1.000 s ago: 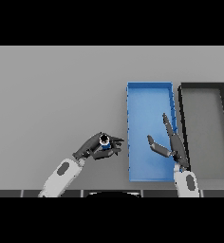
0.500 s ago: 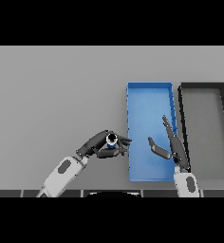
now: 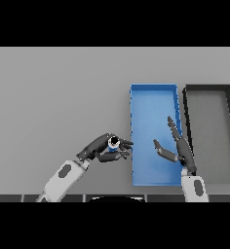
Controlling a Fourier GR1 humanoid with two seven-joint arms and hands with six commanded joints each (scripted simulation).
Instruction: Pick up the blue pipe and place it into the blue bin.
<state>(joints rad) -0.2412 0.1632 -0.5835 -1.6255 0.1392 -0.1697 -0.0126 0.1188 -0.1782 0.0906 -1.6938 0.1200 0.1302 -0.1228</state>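
Grey tabletop (image 3: 58, 97) carrying a blue bin (image 3: 153, 95) right of centre, a black bin (image 3: 207, 88) beside it; the left hand (image 3: 101, 148) is clutching the blue pipe (image 3: 114, 142) in curled fingers, just left of the blue bin, while the right hand (image 3: 178, 148) is hovering open-fingered over it.

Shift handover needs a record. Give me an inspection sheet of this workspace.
Surface: grey table.
Job's things: blue pipe held off the table, just left of the blue bin, not yet inside.
Clutter: black bin right of the blue one.
Hands: left hand curled round the pipe; right hand open, over the blue bin's right side.
Cables: nothing seen.
Surroundings: dark tiled floor and a black rounded object beyond the table's near edge.
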